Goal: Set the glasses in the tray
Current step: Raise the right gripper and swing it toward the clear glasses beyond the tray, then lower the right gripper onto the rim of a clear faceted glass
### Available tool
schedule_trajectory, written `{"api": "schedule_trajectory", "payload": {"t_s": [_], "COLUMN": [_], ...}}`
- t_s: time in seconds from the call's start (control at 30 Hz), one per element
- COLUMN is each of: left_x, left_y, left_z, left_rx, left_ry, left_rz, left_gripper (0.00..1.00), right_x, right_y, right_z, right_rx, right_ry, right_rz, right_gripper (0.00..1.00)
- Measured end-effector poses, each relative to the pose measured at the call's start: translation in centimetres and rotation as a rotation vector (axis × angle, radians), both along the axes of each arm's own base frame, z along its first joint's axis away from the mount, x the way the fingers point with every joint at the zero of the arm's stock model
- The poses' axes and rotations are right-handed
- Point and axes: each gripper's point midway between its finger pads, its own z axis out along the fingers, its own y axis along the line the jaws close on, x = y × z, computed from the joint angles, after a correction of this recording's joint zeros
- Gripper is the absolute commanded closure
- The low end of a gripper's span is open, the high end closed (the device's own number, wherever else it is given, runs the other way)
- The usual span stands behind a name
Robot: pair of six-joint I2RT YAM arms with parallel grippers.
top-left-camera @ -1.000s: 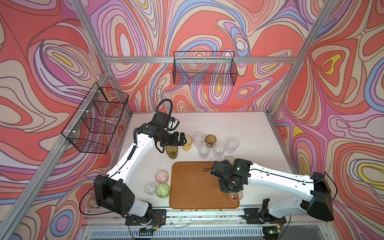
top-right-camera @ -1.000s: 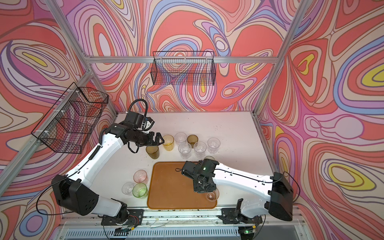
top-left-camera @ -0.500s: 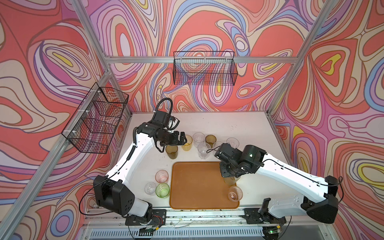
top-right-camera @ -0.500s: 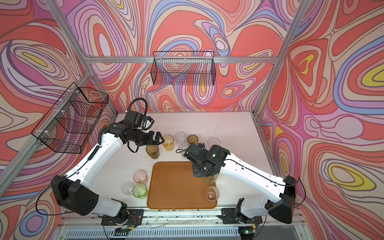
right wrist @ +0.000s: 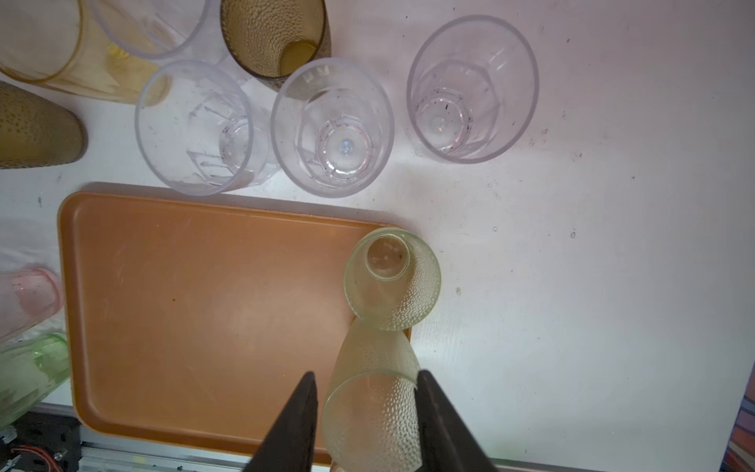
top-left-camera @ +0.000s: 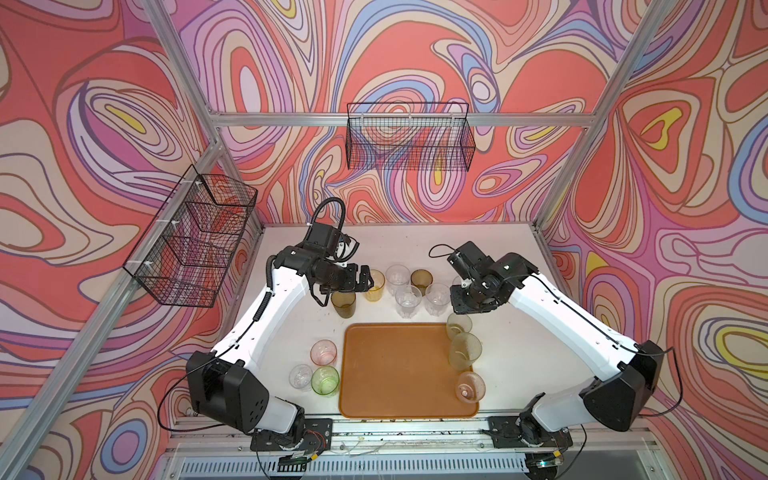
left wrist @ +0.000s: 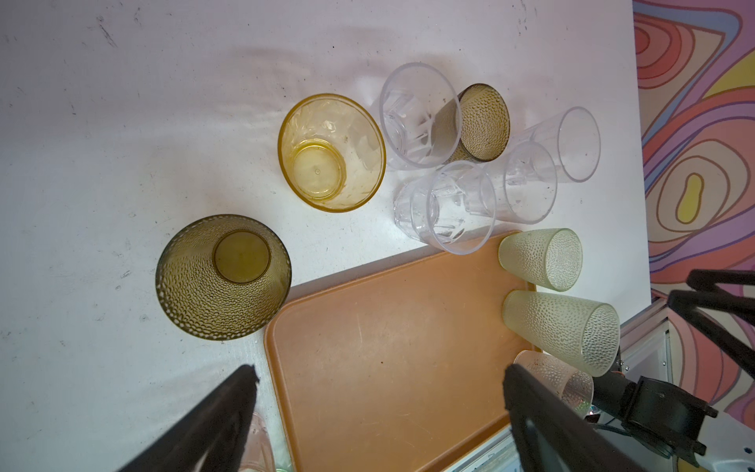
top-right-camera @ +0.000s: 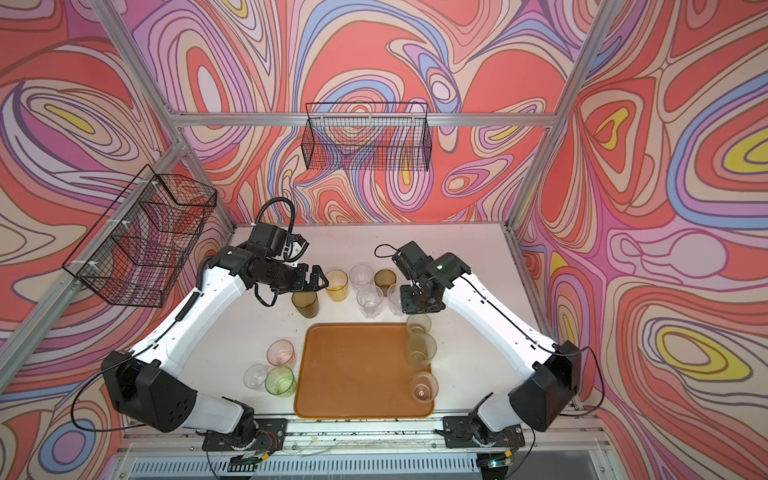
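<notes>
The orange-brown tray lies at the table's front. Along its right edge stand two pale frosted green glasses and a pink one. Behind it stand a dark olive glass, an amber one and several clear ones. My right gripper hangs open and empty above the tray's back right corner; a frosted glass shows far below between its fingers. My left gripper is wide open and empty beside the amber glass.
A pink glass, a clear one and a bright green one stand left of the tray. Black wire baskets hang on the left wall and the back wall. An aluminium rail runs along the front edge.
My right gripper opened a little and moved from low over the tray's right side up and back, leaving a frosted green glass standing there. The left arm has not moved.
</notes>
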Motion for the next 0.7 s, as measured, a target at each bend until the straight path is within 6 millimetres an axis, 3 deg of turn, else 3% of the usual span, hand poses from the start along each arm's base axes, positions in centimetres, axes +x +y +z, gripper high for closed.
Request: {"api": "schedule_trajectory", "payload": {"t_s": [0.4, 0.7], "left_x": [-0.9, -1.0], "left_y": [0.2, 0.1], "left_z": [-1.0, -1.0], "left_rx": [0.003, -0.001], "left_ry": [0.028, 0.029], "left_rz": [-0.002, -0.006], "left_gripper": [0.03, 0.03], "right_x": [4.3, 7.1], "right_y": [-4.2, -5.9], "right_z": [-1.6, -4.8], "right_rx": [0.012, -0.008], "right_ry": [0.012, 0.06], "right_rz": [-0.098, -0.137], "right_gripper": [0.59, 0.61]}}
